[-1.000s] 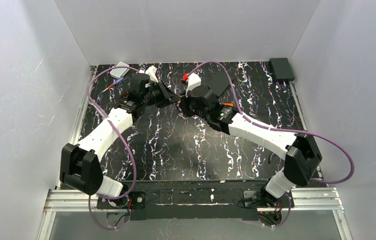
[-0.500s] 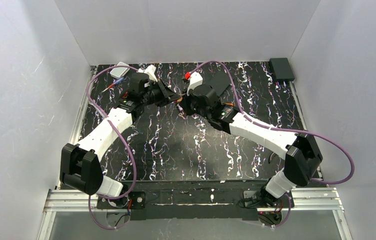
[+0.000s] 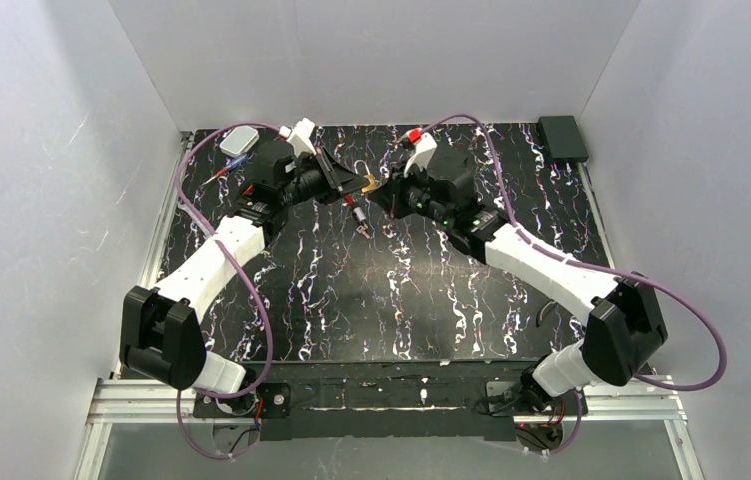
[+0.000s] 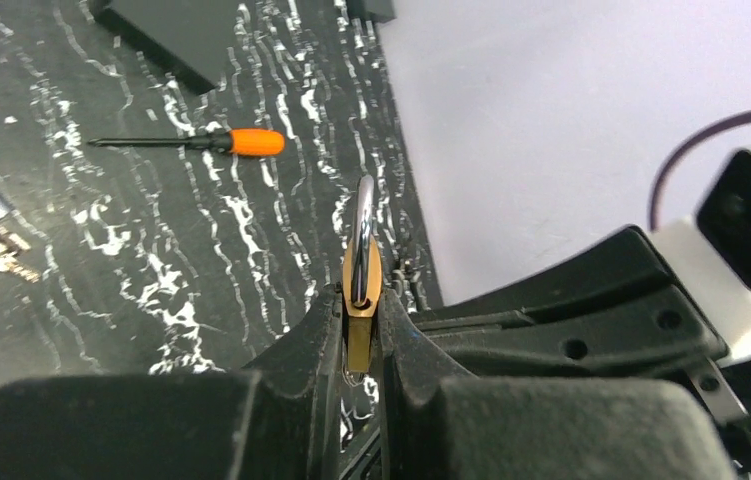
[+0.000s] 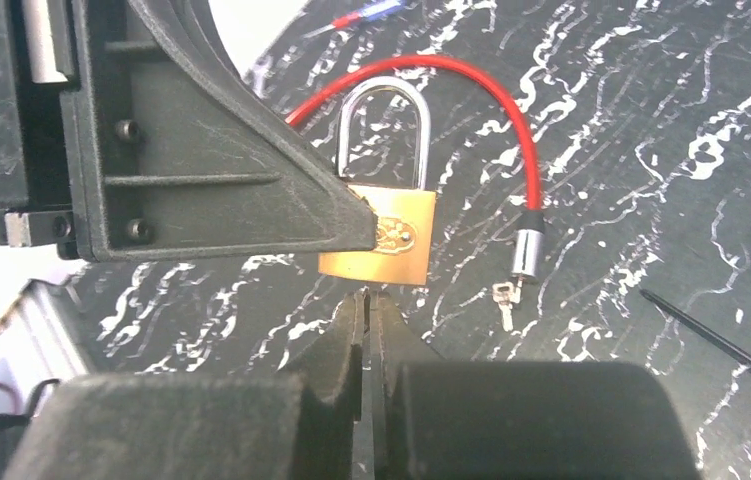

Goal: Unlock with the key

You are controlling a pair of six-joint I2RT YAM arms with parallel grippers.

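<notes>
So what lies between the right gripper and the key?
Right wrist view: only bare table between the right gripper and the key, which lies by the red cable lock's metal end.

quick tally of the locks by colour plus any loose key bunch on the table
brass padlock: 1
red cable lock: 1
key bunch: 1
total: 3
</notes>
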